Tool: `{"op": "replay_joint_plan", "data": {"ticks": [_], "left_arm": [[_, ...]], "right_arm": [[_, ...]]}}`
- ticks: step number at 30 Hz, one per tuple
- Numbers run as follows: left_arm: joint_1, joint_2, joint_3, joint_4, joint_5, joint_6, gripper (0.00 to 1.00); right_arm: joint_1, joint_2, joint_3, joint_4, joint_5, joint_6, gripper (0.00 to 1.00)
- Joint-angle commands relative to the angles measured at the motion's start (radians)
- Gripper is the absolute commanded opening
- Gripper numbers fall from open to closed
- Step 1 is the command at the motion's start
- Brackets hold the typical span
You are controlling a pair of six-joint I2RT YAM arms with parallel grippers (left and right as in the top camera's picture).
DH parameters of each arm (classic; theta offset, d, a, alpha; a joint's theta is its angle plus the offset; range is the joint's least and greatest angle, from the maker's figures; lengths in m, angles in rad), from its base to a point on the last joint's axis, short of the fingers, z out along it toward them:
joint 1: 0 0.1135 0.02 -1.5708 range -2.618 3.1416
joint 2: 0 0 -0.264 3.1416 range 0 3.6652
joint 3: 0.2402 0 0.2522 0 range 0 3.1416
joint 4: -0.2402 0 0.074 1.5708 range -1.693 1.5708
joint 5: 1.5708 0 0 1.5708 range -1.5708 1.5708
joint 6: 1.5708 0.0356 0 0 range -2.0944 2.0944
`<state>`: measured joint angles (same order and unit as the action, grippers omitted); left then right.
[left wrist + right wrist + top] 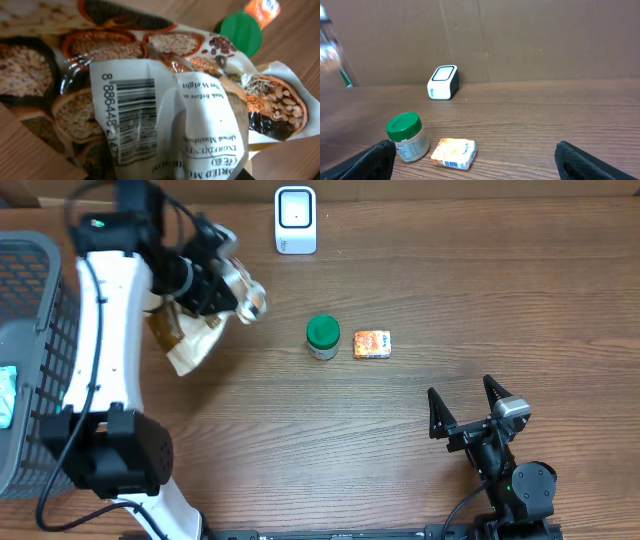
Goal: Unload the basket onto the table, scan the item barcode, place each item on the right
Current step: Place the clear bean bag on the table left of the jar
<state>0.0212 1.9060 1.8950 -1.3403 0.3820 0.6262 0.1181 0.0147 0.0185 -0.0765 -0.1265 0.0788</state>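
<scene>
The item is a crinkled food packet (pixel 190 340) printed with grains and mushrooms, held above the table at the left. My left gripper (pixel 232 298) is shut on its shiny upper end. The left wrist view is filled by the packet's white label and its barcode (pixel 135 120), while the fingers stay hidden behind the packet. At the table's far edge stands the white barcode scanner (pixel 295 220), also in the right wrist view (pixel 443 82). My right gripper (pixel 468 415) rests open at the front right with nothing between its fingers (pixel 375 160).
A green-lidded jar (pixel 322 337) and a small orange box (pixel 372 344) sit mid-table, to the right of the packet. A grey wire basket (pixel 40 300) stands at the left edge. A cardboard wall (pixel 520 40) runs behind the scanner.
</scene>
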Motion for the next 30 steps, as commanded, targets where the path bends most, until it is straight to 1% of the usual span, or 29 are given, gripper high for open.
{"op": "replay_joint_plan", "data": {"ticks": [1,6,10,12,15,20,22,23,24,25,28,30], "left_arm": [[-0.023,0.000,-0.140,0.093,0.010,0.113,0.07],[-0.041,0.000,-0.313,0.241,0.017,0.114,0.09],[-0.057,0.000,-0.433,0.354,0.065,0.114,0.13],[-0.062,0.001,-0.466,0.390,0.082,0.114,0.13],[-0.072,0.001,-0.513,0.451,0.133,0.106,0.15],[-0.090,0.002,-0.549,0.510,0.195,0.092,0.17],[-0.098,0.002,-0.552,0.521,0.222,0.083,0.26],[-0.100,0.003,-0.552,0.525,0.239,0.083,0.32],[-0.103,0.003,-0.552,0.527,0.251,0.083,0.46],[-0.106,0.003,-0.552,0.530,0.263,0.083,1.00],[-0.109,0.003,-0.552,0.541,0.264,0.061,1.00],[-0.107,0.003,-0.552,0.557,0.262,-0.003,0.99]], "right_arm": [[0.000,-0.012,-0.010,0.003,-0.002,0.002,1.00],[0.000,-0.012,-0.010,0.003,-0.002,0.002,1.00],[0.000,-0.012,-0.010,0.003,-0.002,0.002,1.00],[0.000,-0.012,-0.010,0.003,-0.002,0.002,1.00],[0.000,-0.012,-0.010,0.003,-0.002,0.002,1.00],[0.000,-0.012,-0.010,0.003,-0.002,0.002,1.00],[0.000,-0.012,-0.010,0.003,-0.002,0.002,1.00],[0.000,-0.012,-0.010,0.003,-0.002,0.002,1.00],[0.000,-0.012,-0.010,0.003,-0.002,0.002,1.00],[0.000,-0.012,-0.010,0.003,-0.002,0.002,1.00],[0.000,-0.012,-0.010,0.003,-0.002,0.002,1.00],[0.000,-0.012,-0.010,0.003,-0.002,0.002,1.00]]}}
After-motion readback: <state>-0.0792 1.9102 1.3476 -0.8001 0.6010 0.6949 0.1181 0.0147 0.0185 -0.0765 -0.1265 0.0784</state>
